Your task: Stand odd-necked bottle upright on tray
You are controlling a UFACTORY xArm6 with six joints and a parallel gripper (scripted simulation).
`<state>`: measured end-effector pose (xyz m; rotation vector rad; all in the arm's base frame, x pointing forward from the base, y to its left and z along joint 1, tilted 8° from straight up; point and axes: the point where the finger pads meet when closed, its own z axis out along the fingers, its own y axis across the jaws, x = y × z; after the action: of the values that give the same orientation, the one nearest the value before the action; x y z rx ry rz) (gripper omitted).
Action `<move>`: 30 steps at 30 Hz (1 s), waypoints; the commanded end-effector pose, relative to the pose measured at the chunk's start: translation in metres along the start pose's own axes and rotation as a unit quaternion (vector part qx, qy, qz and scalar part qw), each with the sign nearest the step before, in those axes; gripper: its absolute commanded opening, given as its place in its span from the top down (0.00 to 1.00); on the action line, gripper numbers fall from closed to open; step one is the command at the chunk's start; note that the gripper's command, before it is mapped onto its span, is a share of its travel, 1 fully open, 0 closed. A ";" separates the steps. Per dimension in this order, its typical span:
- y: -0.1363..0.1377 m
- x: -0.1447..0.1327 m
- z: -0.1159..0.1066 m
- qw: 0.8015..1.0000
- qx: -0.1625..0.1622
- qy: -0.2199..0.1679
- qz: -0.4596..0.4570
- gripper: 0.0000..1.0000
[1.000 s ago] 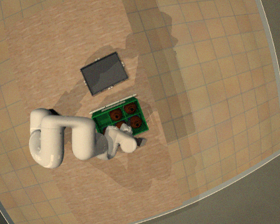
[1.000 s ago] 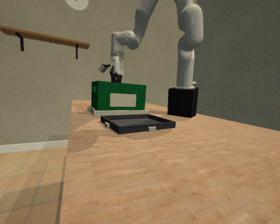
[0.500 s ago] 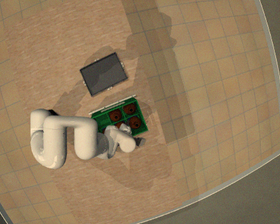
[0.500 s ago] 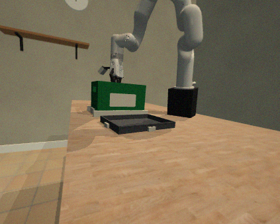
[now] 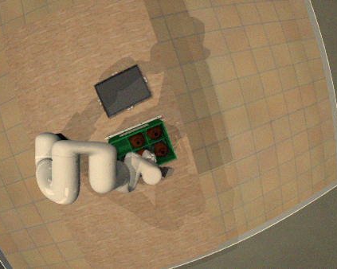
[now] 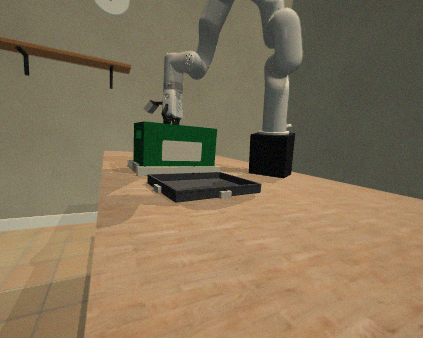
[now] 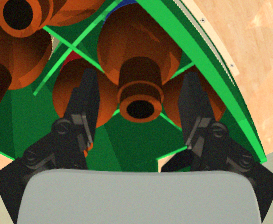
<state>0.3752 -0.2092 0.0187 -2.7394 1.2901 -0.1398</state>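
Observation:
A green crate (image 5: 120, 138) (image 6: 151, 142) (image 7: 208, 51) holds several brown bottles in its cells; three of them (image 5: 137, 140) (image 5: 154, 133) (image 5: 160, 149) show from above, and the rest are hidden under my arm. My gripper (image 7: 140, 85) (image 6: 171, 120) is open and has come down at the crate's top. Its two fingers stand on either side of one bottle's neck (image 7: 140, 78), apart from it. Another bottle (image 7: 19, 10) stands in the cell to the upper left in the wrist view. The dark tray (image 5: 122, 91) (image 6: 201, 186) lies empty beside the crate.
The arm's black base (image 6: 271, 154) stands behind the tray, to the right of the crate. A wooden wall shelf (image 6: 61, 55) hangs at the left. The table's edge runs close to the left of the crate and tray in the exterior view.

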 end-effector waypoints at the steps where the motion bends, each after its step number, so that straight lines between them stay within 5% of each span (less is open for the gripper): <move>1: -0.001 0.001 -0.001 1.000 0.001 0.002 0.000 0.35; 6: -0.001 0.001 -0.001 1.000 0.001 0.002 0.000 0.35; 7: -0.001 0.001 -0.001 1.000 0.001 0.002 0.000 1.00; 30: -0.001 0.001 -0.001 1.000 0.001 0.002 0.000 1.00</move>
<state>0.3752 -0.2092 0.0186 -2.7394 1.2901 -0.1399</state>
